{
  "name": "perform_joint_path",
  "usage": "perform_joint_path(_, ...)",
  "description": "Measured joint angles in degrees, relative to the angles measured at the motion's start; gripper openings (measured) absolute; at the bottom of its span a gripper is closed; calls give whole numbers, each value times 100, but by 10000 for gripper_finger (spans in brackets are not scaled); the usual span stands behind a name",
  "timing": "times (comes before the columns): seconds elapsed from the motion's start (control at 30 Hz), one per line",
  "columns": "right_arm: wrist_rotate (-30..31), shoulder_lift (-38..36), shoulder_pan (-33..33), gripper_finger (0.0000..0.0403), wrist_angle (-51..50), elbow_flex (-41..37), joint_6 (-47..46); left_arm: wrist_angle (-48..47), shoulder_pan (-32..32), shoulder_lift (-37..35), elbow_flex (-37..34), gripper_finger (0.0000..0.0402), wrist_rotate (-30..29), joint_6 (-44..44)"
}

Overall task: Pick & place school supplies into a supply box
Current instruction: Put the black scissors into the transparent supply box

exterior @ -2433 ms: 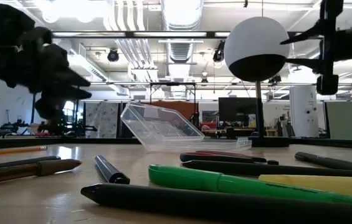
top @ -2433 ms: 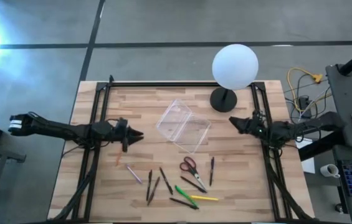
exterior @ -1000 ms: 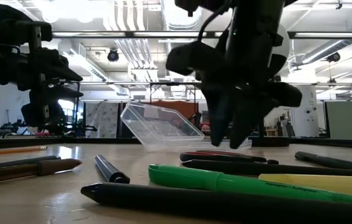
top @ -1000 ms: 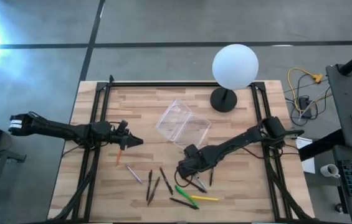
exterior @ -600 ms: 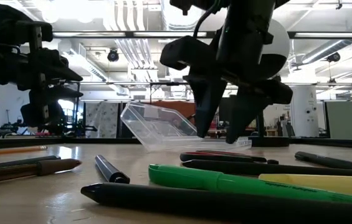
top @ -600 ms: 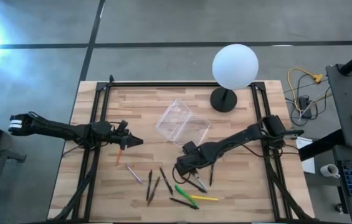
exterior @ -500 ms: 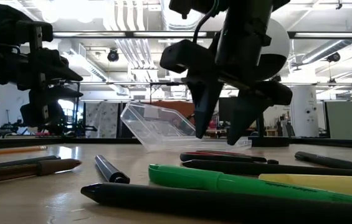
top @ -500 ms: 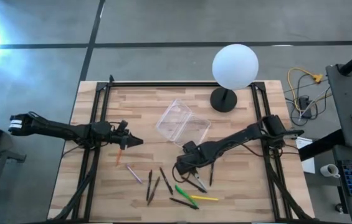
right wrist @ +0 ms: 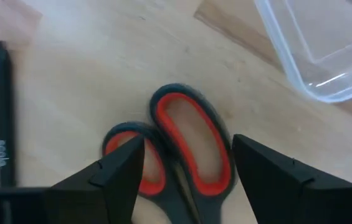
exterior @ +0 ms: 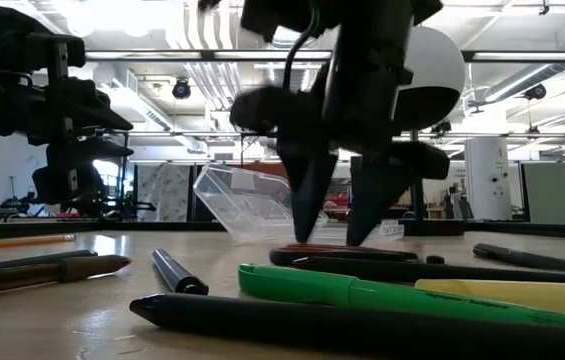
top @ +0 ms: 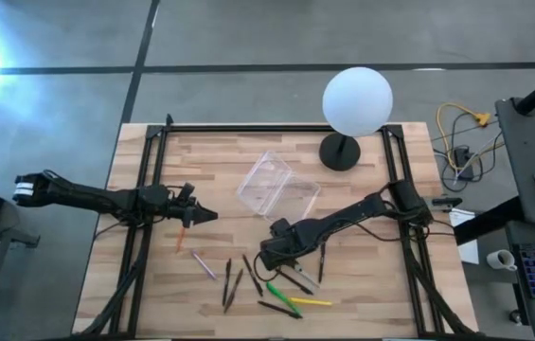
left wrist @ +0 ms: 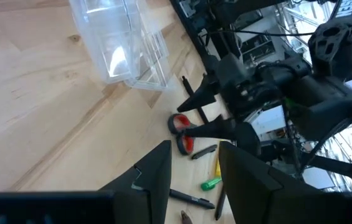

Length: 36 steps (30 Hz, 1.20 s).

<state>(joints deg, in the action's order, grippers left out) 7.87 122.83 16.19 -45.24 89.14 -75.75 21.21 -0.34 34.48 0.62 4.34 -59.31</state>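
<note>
Wooden table (top: 153, 284), my largest landmark. Clear supply box (top: 277, 189) sits mid-table, lid up, near the globe lamp (top: 356, 102). My right gripper (top: 269, 254) is low over the red-handled scissors (right wrist: 176, 149), fingers spread wide to either side of the handle loops; blades cut off from my wrist view, contact hard to judge. Half a second back I stood higher and nearer the box. My left gripper (top: 208, 214) hovers at table's left, fingers a little apart, unchanged. Pens (top: 248, 278) and green marker (exterior: 362, 293) lie scattered; orange pencil (top: 180, 239) below my left fingers.
</note>
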Motion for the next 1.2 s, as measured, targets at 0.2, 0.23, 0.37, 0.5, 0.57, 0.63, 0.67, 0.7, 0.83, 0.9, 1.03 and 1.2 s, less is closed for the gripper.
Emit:
perform_joint_path(0.2, 734, 101, -12, 224, -1392, 542, 464, 0, 0, 0, 7, 118, 2, 0)
perform_joint_path(0.23, 862, 73, 2, 224, -1558, 603, 579, 0, 0, 0, 7, 118, 2, 0)
perform_joint_path(0.37, 866, 37, 40, 226, -1754, 785, 1340, 0, 0, 0, 7, 118, 2, 0)
perform_joint_path(0.5, 655, 37, 61, 226, -1712, 796, 1270, 0, 0, 0, 7, 118, 2, 0)
perform_joint_path(0.57, 606, 37, 70, 226, -1684, 786, 954, 0, 0, 0, 7, 118, 2, 0)
perform_joint_path(0.63, 510, 52, 72, 226, -1536, 747, 681, 0, 0, 0, 7, 118, 2, 0)
perform_joint_path(0.67, 426, 73, 71, 226, -1430, 746, 558, 0, 0, 0, 7, 118, 2, 0)
perform_joint_path(0.7, 366, 97, 70, 226, -1357, 746, 444, 0, 0, 0, 7, 118, 2, 0)
perform_joint_path(0.83, 272, 287, 68, 226, -1321, 721, 43, 0, 0, 0, 4, 118, 2, 0)
perform_joint_path(0.9, 268, 370, 68, 224, -1356, 715, -55, 2, 0, 0, 4, 118, 2, 0)
perform_joint_path(1.03, 279, 375, 68, 224, -1420, 715, -125, 2, 0, -1, 10, 118, 2, 0)
perform_joint_path(1.2, 342, 375, 44, 222, -1451, 706, -168, 2, 0, 0, 22, 118, 2, 0)
